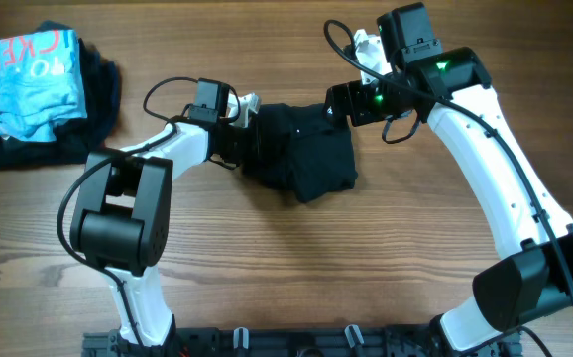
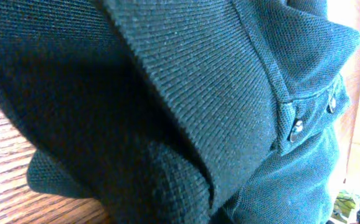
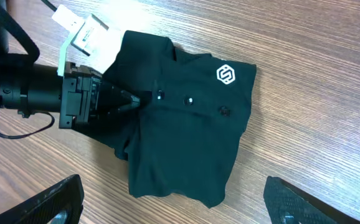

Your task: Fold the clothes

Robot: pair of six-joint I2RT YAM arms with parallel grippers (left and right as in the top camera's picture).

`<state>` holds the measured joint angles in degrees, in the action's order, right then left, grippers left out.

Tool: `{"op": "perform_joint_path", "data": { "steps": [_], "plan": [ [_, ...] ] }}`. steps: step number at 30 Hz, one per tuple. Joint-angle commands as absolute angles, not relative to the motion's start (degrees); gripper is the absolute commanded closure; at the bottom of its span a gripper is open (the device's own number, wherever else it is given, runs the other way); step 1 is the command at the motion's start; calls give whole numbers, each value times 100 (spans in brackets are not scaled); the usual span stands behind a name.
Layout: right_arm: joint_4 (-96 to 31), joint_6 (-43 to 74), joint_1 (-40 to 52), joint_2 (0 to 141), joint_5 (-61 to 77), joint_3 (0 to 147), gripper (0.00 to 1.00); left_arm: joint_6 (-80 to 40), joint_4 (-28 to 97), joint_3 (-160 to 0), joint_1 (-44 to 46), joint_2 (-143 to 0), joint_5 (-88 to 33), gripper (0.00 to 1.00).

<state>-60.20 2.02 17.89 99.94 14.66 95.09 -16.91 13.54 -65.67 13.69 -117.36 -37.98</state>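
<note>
The black shirt (image 3: 186, 143) is clamped between the closed fingers of the left gripper (image 3: 136, 99) and lies beneath the widely spread, empty fingers of the right gripper (image 1: 334, 103).

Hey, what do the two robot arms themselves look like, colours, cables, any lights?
Both the left arm and right arm have white rounded links, bulky black joint housings and looping black cables. Green lights glow near the right wrist. The left tool is black.

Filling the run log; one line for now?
left hand: shut on black shirt | right hand: open above shirt | shirt: bunched on table
</note>
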Motion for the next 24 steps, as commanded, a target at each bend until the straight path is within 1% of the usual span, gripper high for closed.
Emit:
{"op": "perform_joint_path", "data": {
  "steps": [1,6,11,16,24],
  "plan": [
    [-6003,150,1791,9856,1212,9601,7,-1741,1369,-6316,1354,-12121,-2993,96],
    [-5920,152,1791,9856,744,9601,7,-1747,1372,-6366,1074,-11876,-3369,96],
    [-5701,368,1752,9856,204,9601,7,-2204,1387,-6366,607,-11323,-3402,96],
    [-5568,631,1498,9856,217,9601,7,-2515,1411,-6366,154,-10687,-3404,96],
    [-5551,637,1380,9920,252,9598,7,-2891,1339,-6366,-84,-9843,-3395,96]
  ]
}}
